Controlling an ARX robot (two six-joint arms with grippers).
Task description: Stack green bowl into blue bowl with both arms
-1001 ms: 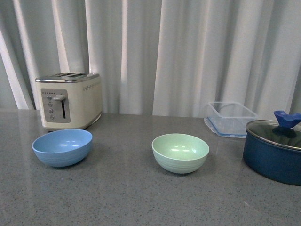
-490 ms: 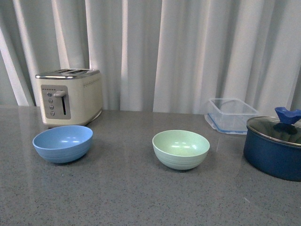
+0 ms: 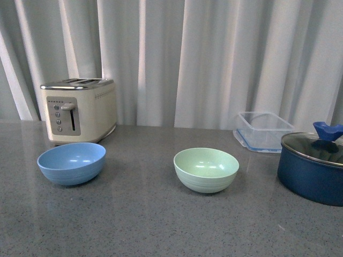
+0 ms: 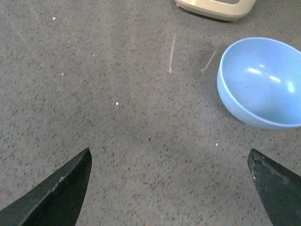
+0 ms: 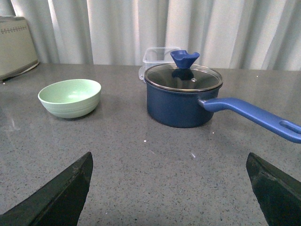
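You have a grey speckled counter (image 3: 139, 225) with white curtains (image 3: 214, 59) behind it. Take the green bowl (image 3: 206, 169) as your mark. The toaster (image 3: 80, 111) stands far to its left and further back, and the blue bowl (image 3: 71, 163) sits well to its left. A clear container (image 3: 262, 131) is behind it to the right, and the lidded pot (image 3: 313, 170) is further right. Your left gripper (image 4: 171, 188) hangs near the blue bowl, jaws wide apart. Your right gripper (image 5: 169, 188) is likewise spread, with the green bowl well apart from it.

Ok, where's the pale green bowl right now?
In the front view the pale mint-green plastic bowl sits mid-counter, right of the sky-blue plastic bowl and left of the navy lidded pot.
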